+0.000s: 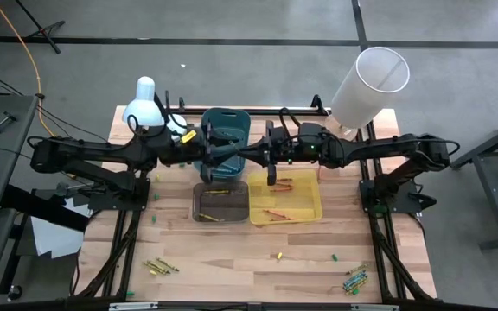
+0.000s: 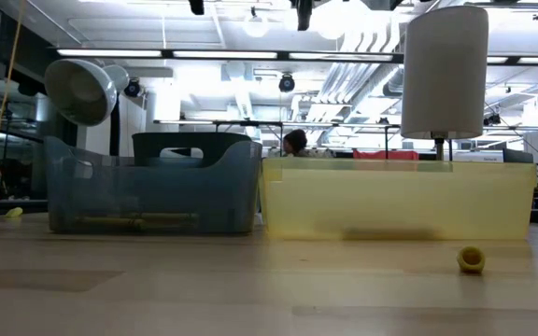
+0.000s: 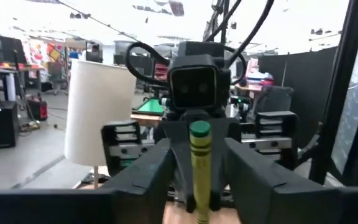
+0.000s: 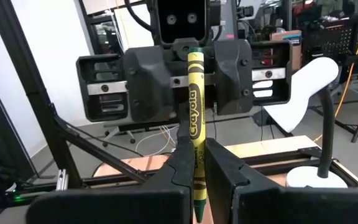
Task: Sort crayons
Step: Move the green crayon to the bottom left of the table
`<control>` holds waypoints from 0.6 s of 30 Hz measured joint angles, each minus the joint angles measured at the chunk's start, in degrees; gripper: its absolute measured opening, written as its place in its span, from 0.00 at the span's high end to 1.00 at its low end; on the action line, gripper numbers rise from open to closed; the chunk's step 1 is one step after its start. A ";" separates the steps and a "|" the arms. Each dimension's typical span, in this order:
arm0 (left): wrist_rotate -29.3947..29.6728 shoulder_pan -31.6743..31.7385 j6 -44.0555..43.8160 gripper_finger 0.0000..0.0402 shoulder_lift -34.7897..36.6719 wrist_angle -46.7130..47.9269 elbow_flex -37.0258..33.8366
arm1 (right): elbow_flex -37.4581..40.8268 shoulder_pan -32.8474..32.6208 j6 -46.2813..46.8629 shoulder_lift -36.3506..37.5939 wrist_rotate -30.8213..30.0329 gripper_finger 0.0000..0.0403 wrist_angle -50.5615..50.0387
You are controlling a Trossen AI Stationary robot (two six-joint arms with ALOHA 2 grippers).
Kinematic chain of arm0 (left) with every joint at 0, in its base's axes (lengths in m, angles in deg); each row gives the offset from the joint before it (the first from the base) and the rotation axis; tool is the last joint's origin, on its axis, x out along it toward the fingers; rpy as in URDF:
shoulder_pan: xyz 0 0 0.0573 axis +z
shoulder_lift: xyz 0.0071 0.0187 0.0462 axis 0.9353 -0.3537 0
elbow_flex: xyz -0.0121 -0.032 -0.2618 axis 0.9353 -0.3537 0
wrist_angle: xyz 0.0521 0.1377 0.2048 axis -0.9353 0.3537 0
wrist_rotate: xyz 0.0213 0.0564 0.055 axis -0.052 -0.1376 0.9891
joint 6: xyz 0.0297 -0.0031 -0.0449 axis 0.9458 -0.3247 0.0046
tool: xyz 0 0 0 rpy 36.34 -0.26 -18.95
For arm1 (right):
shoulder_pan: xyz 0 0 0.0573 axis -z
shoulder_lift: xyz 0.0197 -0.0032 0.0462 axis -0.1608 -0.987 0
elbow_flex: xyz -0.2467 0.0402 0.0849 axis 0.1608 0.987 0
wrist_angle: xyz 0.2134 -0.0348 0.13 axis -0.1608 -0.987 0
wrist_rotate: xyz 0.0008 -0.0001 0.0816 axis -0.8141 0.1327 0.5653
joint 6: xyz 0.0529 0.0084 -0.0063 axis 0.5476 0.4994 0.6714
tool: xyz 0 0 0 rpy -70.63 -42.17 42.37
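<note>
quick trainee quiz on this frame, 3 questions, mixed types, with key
1. Which gripper's fingers clamp the yellow crayon? A: left gripper. B: right gripper. C: neither.
2. True or false: the two grippers face each other above the table.
3. Fill in: in the high view, the bin right of the grey bin is coloured ___.

Key: 1 B; 2 true; 3 yellow.
</note>
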 joint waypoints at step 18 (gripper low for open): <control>0.44 2.66 4.14 0.99 5.75 11.70 -0.05 | -0.03 1.98 9.51 3.37 -1.44 0.92 -5.70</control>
